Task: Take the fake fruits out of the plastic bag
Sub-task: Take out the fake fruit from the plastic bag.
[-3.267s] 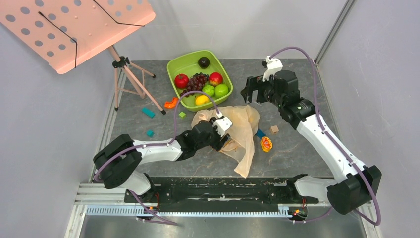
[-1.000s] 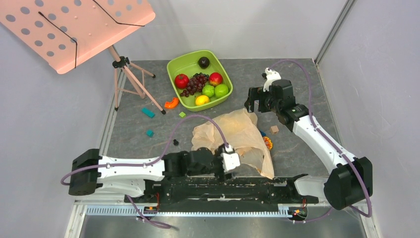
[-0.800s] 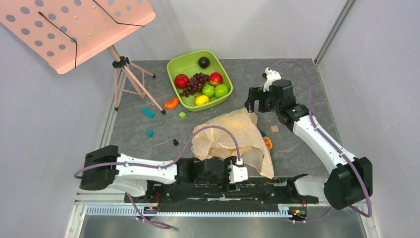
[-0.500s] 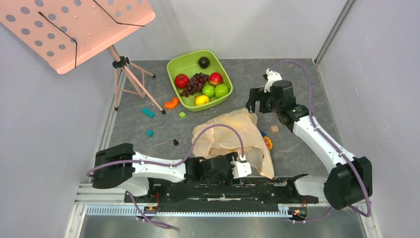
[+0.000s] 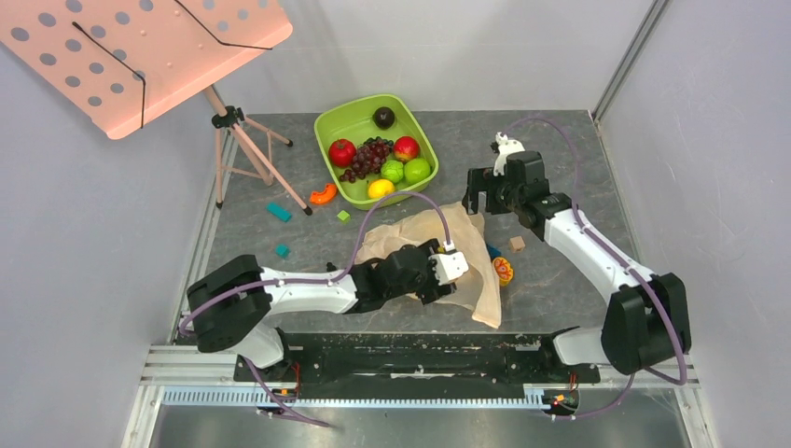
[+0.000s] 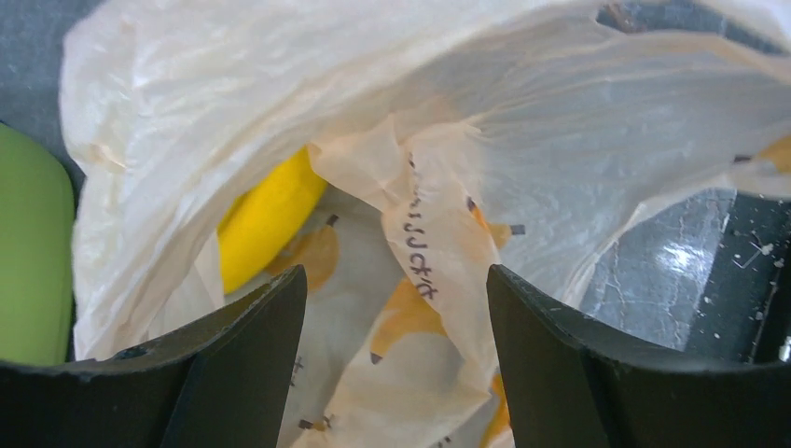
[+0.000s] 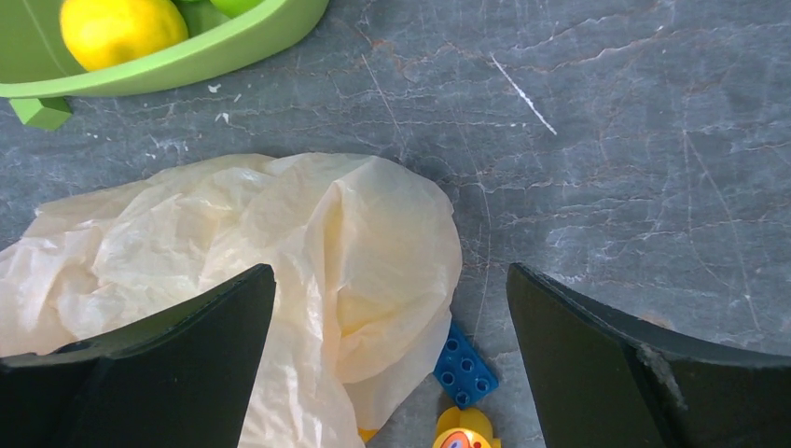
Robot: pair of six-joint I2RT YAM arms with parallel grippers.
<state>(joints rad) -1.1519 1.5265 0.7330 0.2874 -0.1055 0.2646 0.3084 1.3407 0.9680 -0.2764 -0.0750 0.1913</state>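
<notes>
The peach-beige plastic bag lies crumpled on the grey table, between the arms. My left gripper is open at the bag's near side, its jaws wide apart around a fold of the bag. In the left wrist view a yellow banana shows inside the bag. My right gripper is open and empty, hovering above the bag's far edge. A dark red-purple grape bunch and a small round yellow fruit lie in the green tub.
The green tub also holds red and green apples and a dark plum. A blue block and a yellow toy lie right of the bag. Small blocks and an orange piece lie left. A pink music stand stands far left.
My left arm swung from the near edge back up to the bag, and the bag's near flap shifted. The right gripper moved lower above the bag's far edge.
</notes>
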